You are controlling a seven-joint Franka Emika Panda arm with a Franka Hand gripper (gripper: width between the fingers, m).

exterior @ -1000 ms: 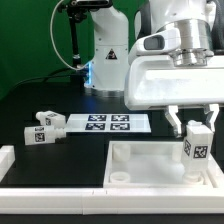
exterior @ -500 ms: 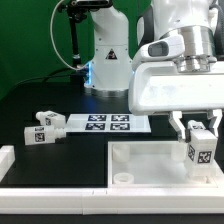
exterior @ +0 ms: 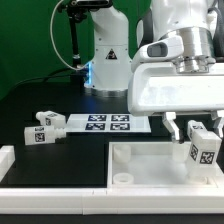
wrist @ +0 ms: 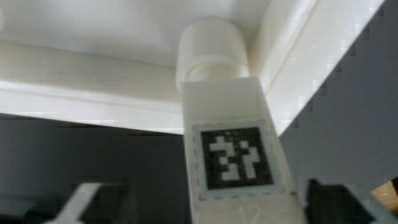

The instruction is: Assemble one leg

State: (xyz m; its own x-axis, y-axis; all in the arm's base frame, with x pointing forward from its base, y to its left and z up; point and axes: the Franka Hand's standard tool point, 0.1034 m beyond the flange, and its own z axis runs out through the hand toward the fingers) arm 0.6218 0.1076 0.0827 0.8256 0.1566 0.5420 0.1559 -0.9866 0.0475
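Arm at exterior view's right, wrist tilted, claw pointing obliquely down, fingers opening around the leg.

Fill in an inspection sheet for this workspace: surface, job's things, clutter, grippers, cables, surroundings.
Surface: black table.
Job's things: the leg upright below the gripper, over a corner of the tabletop; second leg and third leg lie at the exterior view's left.
Clutter: nothing seen.
Grippers: gripper straddles the leg; grip cannot be told.
Cables: black cable beside the robot base.
Surroundings: marker board behind the tabletop.
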